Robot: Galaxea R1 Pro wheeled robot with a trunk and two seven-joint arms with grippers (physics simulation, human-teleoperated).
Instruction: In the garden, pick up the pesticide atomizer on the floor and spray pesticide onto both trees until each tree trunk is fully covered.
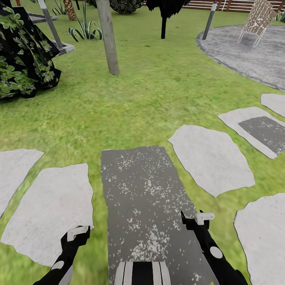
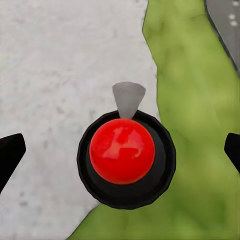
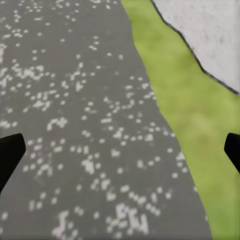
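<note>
at the bottom of the head view, the left gripper (image 1: 77, 233) hangs over a pale stepping stone (image 1: 51, 209) and the right gripper (image 1: 198, 219) over a dark speckled slab (image 1: 144, 198) at bottom centre. in both wrist views the fingers sit at opposite frame edges, spread wide, pinching nothing. the left wrist view looks down on the pesticide atomizer (image 2: 125, 155), a black body with a red round top and grey nozzle, standing at the stone's edge beside the grass, between the spread fingers. farther off, in the upper left of the head view, a tree trunk (image 1: 107, 35) rises from the lawn (image 1: 158, 87). a gravel patch (image 1: 245, 51) with a chair (image 1: 257, 19) lies upper right.
</note>
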